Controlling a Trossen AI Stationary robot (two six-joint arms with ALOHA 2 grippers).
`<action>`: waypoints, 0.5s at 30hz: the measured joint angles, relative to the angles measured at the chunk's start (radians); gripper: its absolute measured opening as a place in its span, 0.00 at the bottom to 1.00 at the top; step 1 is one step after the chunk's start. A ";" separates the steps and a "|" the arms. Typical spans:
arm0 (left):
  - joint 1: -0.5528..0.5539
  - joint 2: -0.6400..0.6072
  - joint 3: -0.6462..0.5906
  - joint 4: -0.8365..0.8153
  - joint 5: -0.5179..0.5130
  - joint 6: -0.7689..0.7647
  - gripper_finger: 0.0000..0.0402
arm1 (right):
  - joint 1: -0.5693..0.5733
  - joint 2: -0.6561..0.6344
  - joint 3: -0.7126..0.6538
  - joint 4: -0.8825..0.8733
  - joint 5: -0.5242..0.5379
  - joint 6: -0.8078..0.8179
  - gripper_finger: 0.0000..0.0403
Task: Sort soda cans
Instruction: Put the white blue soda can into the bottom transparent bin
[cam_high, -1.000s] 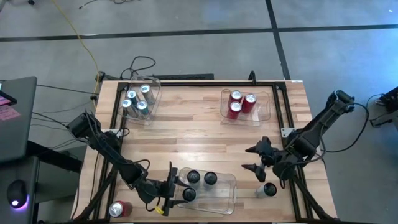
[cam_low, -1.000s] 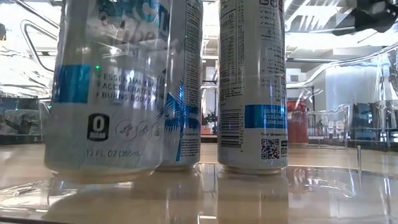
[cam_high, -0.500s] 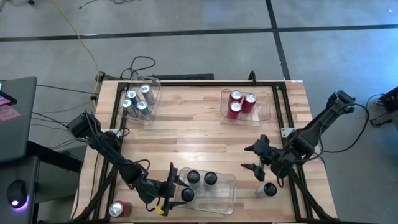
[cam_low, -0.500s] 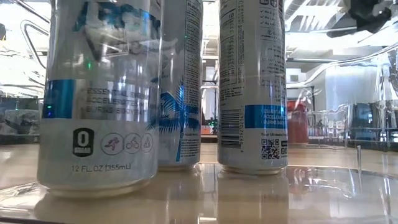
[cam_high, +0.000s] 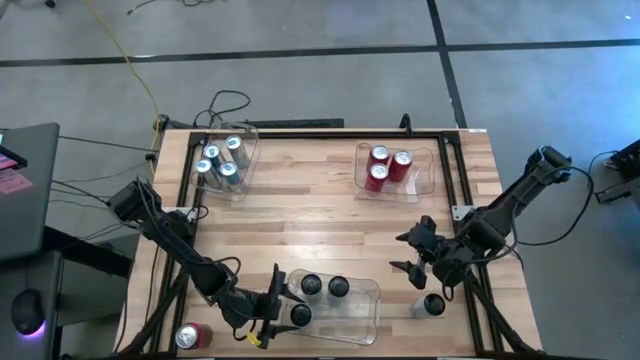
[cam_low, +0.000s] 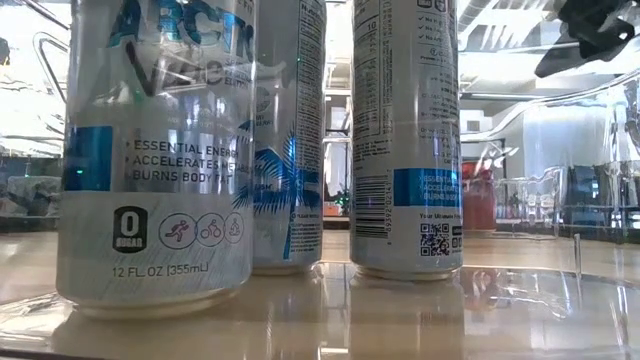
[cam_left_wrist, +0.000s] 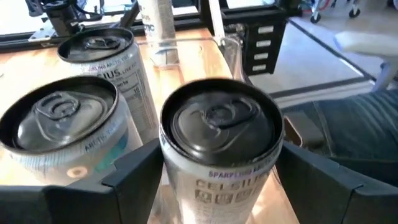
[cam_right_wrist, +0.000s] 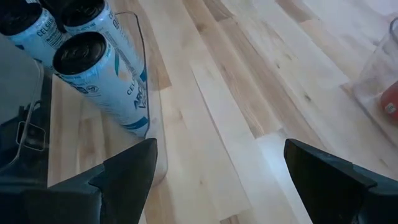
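A: How do we find the left arm lying?

B: We see it stretch from the left edge of the wooden slat table (cam_high: 320, 220) along the near side. The left gripper (cam_left_wrist: 219, 186) is at the left end of the clear rectangular plastic bin (cam_high: 358, 318) nearest the front. Its fingers (cam_left_wrist: 127, 180) stand spread on either side of one dark-topped grey metal can (cam_left_wrist: 219, 124), which stands upright in that bin. We read them as parted, not clamped.

A: And the right arm?

B: We see it come in bent from the right edge. The right gripper (cam_high: 410, 252) hangs over bare wood just beside the near bin's right end, fingers wide apart with nothing between them.

A: Shall we count the cans?

B: We count twelve.
- Three dark-topped cans stand in the near bin, counting the one between the left fingers.
- A fourth dark-topped can (cam_high: 433, 305) stands alone on the table, just right of that bin and near the right gripper.
- Four silver-blue metal cans (cam_high: 228, 170) stand in the far-left clear bin (cam_high: 246, 140).
- Three red metal cans (cam_high: 379, 154) stand in the far-right clear bin (cam_high: 425, 175).
- One more red can (cam_high: 198, 333) stands upright at the near left corner, apart from any bin.

A: So three bins?

B: We count three.
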 joint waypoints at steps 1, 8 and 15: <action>0.000 0.000 0.000 -0.003 0.000 0.001 0.74 | 0.005 0.002 0.000 -0.001 0.014 -0.001 0.91; 0.000 0.000 0.000 -0.007 0.001 0.019 0.74 | -0.001 0.034 0.000 0.013 0.111 -0.046 0.91; 0.000 0.000 0.000 -0.005 0.002 0.031 0.74 | -0.048 0.070 0.000 0.027 0.114 -0.047 0.91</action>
